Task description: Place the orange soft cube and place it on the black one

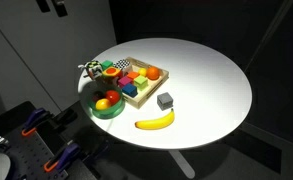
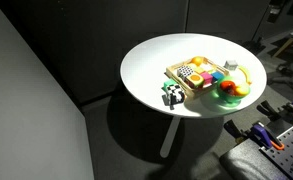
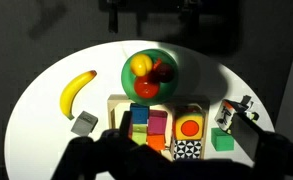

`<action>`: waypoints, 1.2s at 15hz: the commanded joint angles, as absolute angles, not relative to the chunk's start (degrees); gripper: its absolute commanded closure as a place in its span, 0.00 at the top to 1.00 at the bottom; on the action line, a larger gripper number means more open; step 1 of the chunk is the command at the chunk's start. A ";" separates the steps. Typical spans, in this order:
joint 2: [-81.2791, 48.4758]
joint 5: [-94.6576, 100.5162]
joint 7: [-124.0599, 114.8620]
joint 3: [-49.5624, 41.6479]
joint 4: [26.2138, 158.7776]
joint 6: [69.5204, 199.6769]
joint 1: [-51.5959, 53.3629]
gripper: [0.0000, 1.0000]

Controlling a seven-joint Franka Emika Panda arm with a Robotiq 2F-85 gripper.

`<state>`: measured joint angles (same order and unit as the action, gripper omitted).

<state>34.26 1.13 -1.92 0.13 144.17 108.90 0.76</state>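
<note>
The gripper, a dark blur at the wrist view's lower edge with its opening unreadable and nothing seen in it, hangs high over the wooden tray, the reach apparently not begun. The orange soft cube lies inside the tray; the black one seems to sit just outside the tray's end. The next move likely calls for a descent into the tray, straddling the cube among tight neighbours.

Counter: white, smooth, matt. Tray: pale bare wood. Bowl beside tray: green glossy plastic. Banana: smooth, slight sheen.
</note>
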 commanded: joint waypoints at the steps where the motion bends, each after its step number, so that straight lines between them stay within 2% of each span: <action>1: 34.24 0.98 -1.79 0.38 144.07 108.77 0.48 1.00; 18: 32.54 0.11 -3.27 0.60 142.30 110.27 0.48 1.00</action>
